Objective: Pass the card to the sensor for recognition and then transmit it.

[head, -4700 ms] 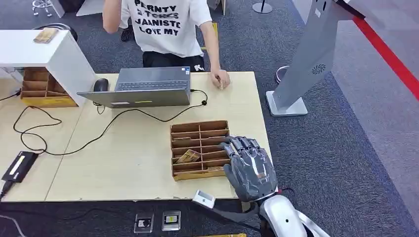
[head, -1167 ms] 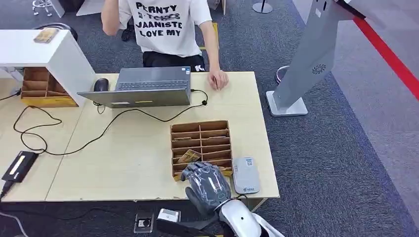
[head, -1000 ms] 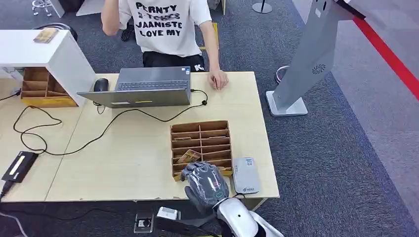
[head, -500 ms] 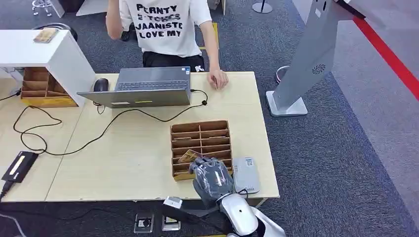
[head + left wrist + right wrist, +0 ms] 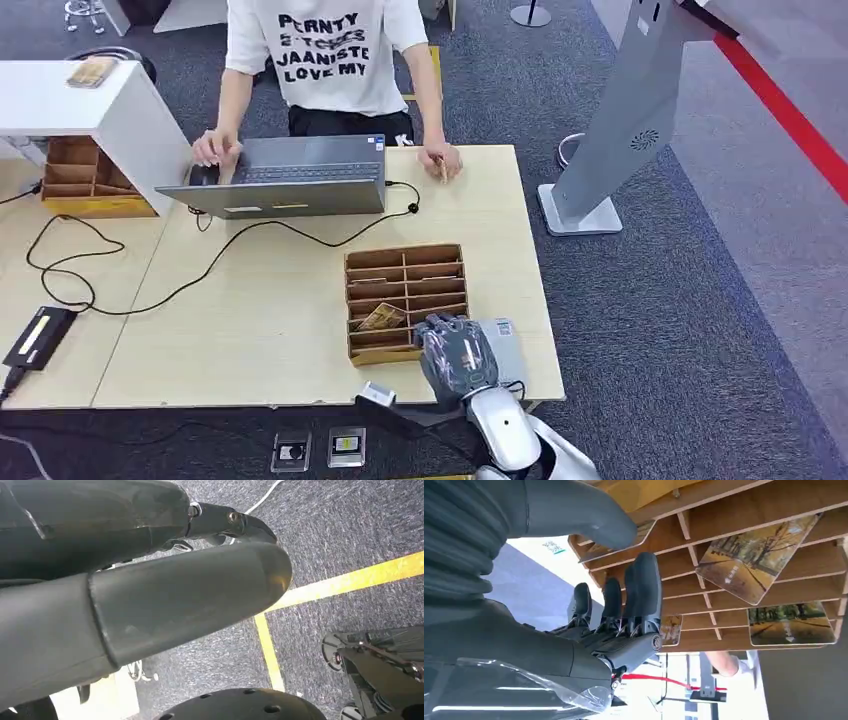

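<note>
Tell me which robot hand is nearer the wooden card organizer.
Right. The right hand is at the wooden card organizer's near right corner; the left hand hangs over carpet floor, away from it.

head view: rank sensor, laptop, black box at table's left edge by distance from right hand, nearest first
From the right hand:
1. Sensor: grey pad right beside the hand, at the table's near right corner.
2. Laptop: far side of the table, in front of the person.
3. Black box: far left edge, on the cable's end.
</note>
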Controlling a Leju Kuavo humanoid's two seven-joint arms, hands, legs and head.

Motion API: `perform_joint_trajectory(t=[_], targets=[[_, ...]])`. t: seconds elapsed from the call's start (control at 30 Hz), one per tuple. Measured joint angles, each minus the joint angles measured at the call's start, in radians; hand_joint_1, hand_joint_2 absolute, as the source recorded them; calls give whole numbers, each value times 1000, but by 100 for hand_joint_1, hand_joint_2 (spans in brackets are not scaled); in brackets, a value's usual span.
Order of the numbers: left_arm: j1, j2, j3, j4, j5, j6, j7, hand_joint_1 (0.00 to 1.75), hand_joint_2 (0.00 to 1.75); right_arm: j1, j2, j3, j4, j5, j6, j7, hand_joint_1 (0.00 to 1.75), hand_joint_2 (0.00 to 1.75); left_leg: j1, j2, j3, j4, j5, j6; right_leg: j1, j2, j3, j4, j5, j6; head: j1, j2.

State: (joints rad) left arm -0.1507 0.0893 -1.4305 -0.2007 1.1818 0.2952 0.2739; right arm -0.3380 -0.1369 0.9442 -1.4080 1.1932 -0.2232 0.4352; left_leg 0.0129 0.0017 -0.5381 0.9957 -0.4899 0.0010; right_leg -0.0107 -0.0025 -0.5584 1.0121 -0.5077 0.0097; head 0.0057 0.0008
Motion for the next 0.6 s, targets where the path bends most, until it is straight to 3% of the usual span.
perform_joint_trajectory(t=[0.27, 0.6], targets=[[0, 0, 0, 0, 13, 9, 8, 0, 0, 0, -13, -8, -1, 3, 9, 18, 110, 175, 0, 0, 0, 0, 0, 0, 0, 0, 0, 0, 0, 0, 0, 0], [0, 0, 0, 0, 37, 26, 11, 0, 0, -1, -23, -10, -8, 3, 15, 11, 96, 175, 0, 0, 0, 0, 0, 0, 0, 0, 0, 0, 0, 0, 0, 0]])
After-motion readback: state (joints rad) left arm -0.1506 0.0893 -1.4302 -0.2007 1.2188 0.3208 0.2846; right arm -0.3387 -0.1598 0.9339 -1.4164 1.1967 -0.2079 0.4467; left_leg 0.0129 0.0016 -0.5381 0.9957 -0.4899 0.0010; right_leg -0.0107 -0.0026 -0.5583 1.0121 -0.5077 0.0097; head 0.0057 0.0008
